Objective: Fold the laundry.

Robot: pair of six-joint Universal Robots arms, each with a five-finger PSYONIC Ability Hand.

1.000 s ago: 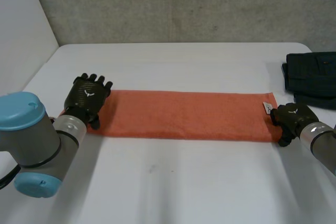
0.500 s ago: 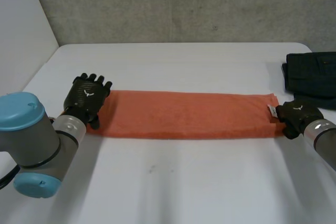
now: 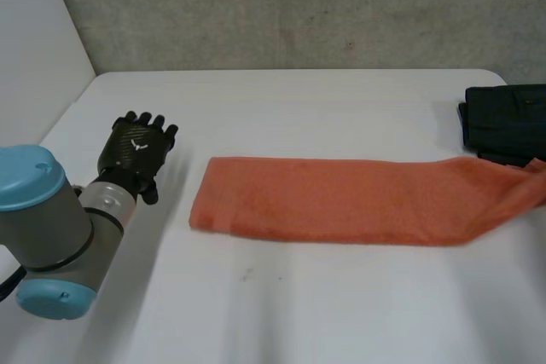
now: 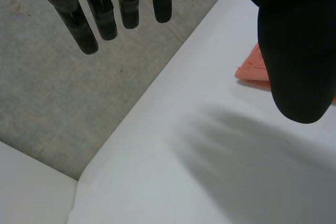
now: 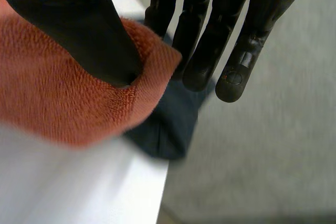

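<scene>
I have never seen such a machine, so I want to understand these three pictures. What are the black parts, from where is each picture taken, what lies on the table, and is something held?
It is a robot with two arms at a white table; each arm ends in a black hand. One picture looks down from a camera between and behind the arms. There the left hand hovers open beside an orange towel, touching nothing. Dark clothes lie near the table's right edge. The other two pictures come from cameras on the wrists, each looking along its own hand. The left wrist view shows straight fingers above the table. The right wrist view shows the right hand pinching one end of the towel between thumb and fingers: the only thing held.
</scene>
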